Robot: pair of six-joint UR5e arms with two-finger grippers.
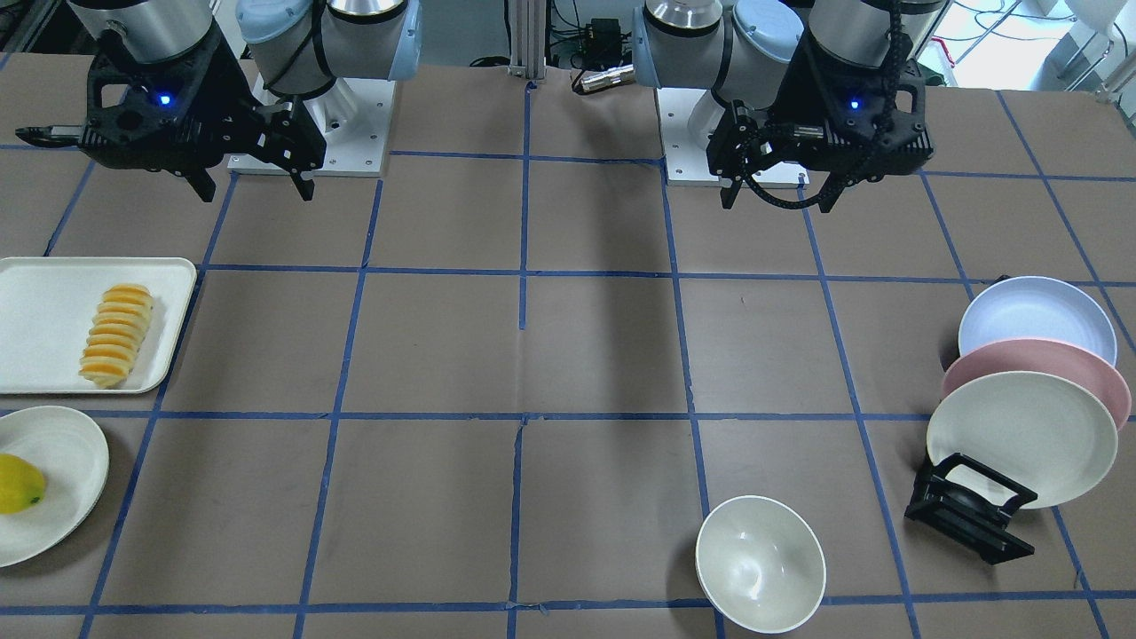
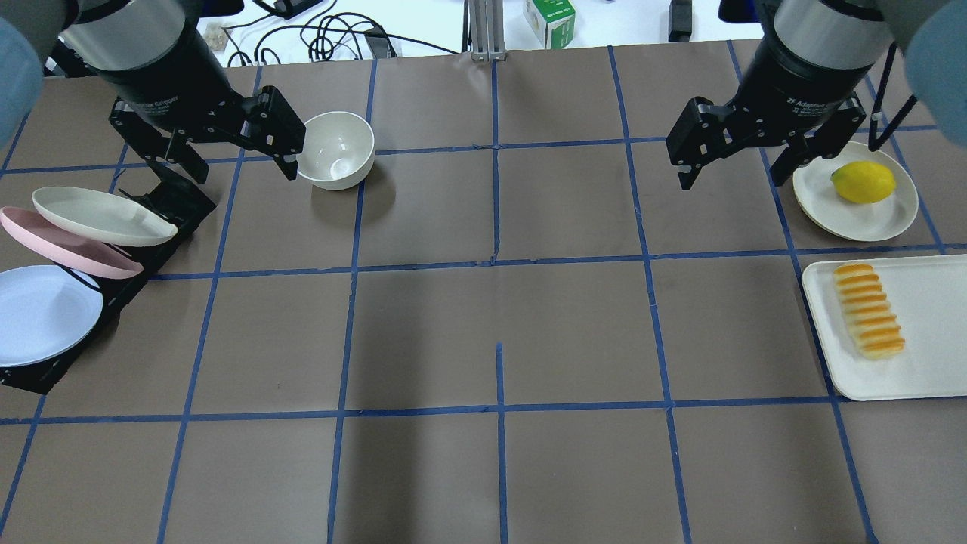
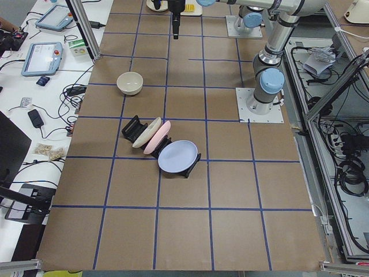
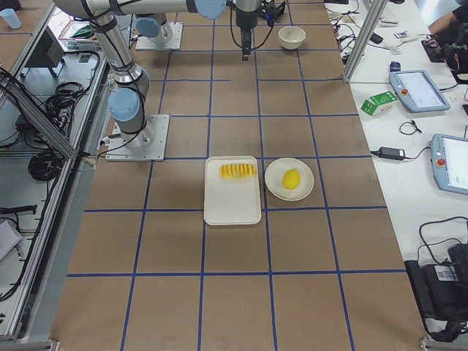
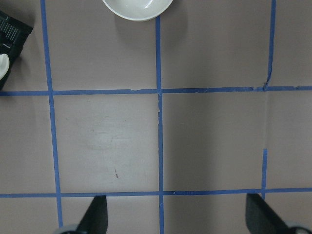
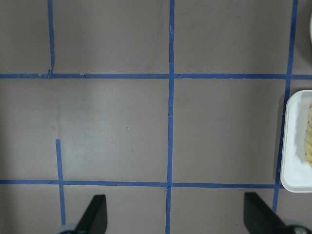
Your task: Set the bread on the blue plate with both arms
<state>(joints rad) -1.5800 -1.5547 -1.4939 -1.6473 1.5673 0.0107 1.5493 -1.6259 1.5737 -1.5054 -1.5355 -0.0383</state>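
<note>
Two open grippers hang above the brown table (image 2: 574, 332) with its blue tape grid, and neither has hold of anything. Nearest the robot on the left, the blue plate (image 2: 41, 313) leans in the closest slot of a black rack (image 2: 177, 200), with the pink plate (image 2: 75, 253) just behind it and the cream plate (image 2: 98, 215) in the slot beyond that. On the right side, about level with the blue plate, the bread (image 2: 869, 310) lies flat on a white tray (image 2: 929, 378), close to the tray's inner edge and with its length running near to far. The bread and the blue plate are well apart, at opposite ends of the table. Just beyond the tray, a yellow lemon (image 2: 863, 182) sits on a small cream dish (image 2: 823, 200). Farther out on the left, past the rack, a white bowl (image 2: 336, 147) stands upright on the table. The left gripper (image 2: 245, 177) hovers over bare table inward of the rack, its jaws spread wide and pointing down. The right gripper (image 2: 731, 181) hovers over bare table well inward of the tray, its jaws equally wide. Each wrist view shows two black fingertips at its lower corners with only bare table between them.
</note>
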